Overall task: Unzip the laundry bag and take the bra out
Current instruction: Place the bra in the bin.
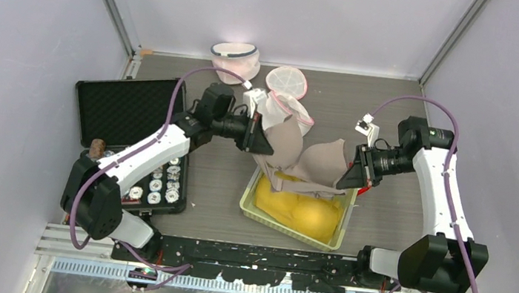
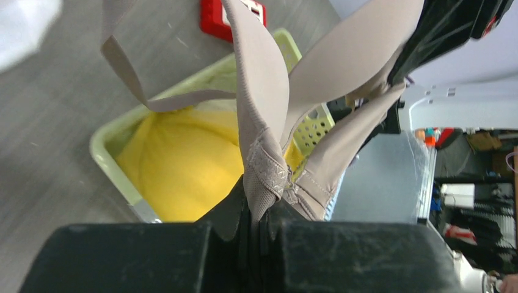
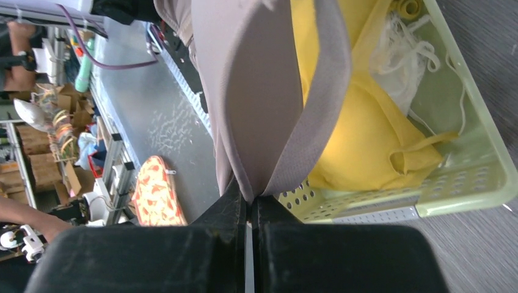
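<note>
A beige bra (image 1: 314, 164) hangs stretched between both grippers above the green basket (image 1: 339, 231). My left gripper (image 1: 261, 143) is shut on its band end (image 2: 266, 177). My right gripper (image 1: 348, 178) is shut on the other end, where a strap (image 3: 317, 110) and cup (image 3: 250, 91) meet. An opened round pink-rimmed laundry bag (image 1: 288, 83) lies behind the bra, with its mesh body (image 1: 298, 110) trailing toward it. A second round laundry bag (image 1: 235, 57) sits at the back.
The green basket holds a yellow garment (image 1: 301, 211), which also shows in the left wrist view (image 2: 177, 165) and the right wrist view (image 3: 360, 140). An open black case (image 1: 130, 112) with round parts lies at the left. A red object (image 2: 214, 18) lies beyond the basket.
</note>
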